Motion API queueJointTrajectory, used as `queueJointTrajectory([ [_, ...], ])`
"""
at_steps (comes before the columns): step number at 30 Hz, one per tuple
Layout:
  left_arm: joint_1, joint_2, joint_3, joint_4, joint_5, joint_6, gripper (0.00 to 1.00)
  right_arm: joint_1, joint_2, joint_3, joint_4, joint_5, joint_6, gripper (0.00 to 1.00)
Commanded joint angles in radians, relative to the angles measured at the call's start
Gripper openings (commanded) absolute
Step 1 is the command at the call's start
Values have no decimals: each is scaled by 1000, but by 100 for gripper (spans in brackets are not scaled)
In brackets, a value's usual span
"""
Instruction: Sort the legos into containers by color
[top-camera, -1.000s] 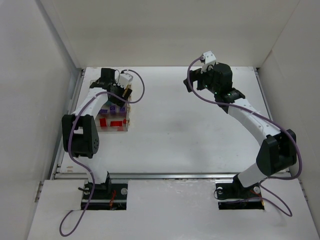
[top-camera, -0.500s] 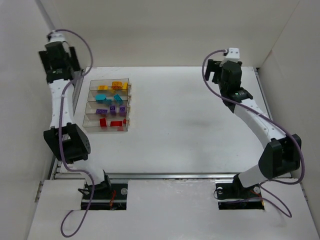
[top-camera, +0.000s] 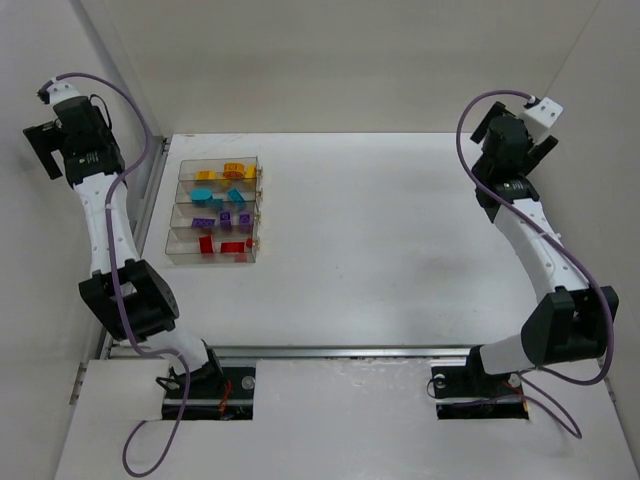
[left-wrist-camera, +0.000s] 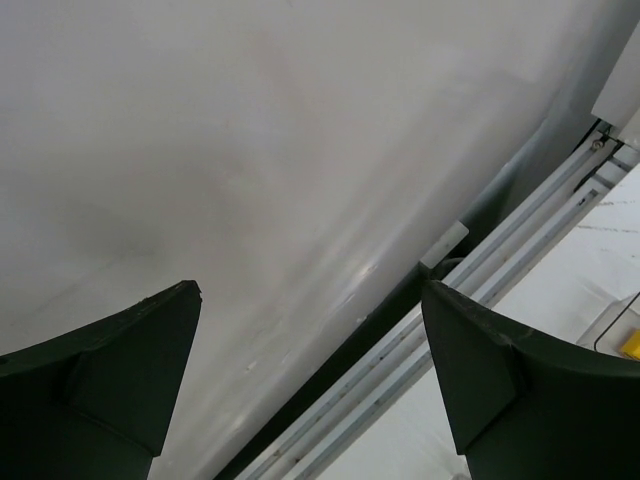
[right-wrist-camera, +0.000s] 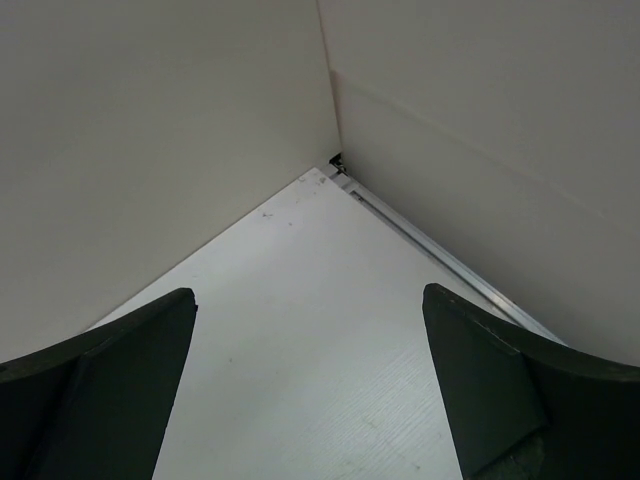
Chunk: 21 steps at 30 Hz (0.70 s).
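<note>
White links (top-camera: 97, 215), black joints (top-camera: 125, 300), purple cables (top-camera: 123, 455), dark fingers (left-wrist-camera: 100, 370)

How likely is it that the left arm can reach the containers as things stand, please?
Probably yes: the left gripper is raised beside the left wall, open and empty, and nothing stands between it and the containers.

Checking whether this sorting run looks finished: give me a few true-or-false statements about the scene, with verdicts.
1. The left pincer and right pincer are both open and empty. True.
2. The red legos lie in the farthest bin. False: the nearest; the orange legos are farthest.
3. The left pincer hovers over the containers. False: it is off by the left wall.
4. The purple legos lie in the bin beside the red ones. True.
</note>
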Motion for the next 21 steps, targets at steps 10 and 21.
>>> queueJointTrajectory([
  [10,-3,-5,48,13,10,-26,91,9,-19,46,38,100,85,100],
  [21,-3,-5,36,3,28,-44,91,37,-10,78,38,135,76,100],
])
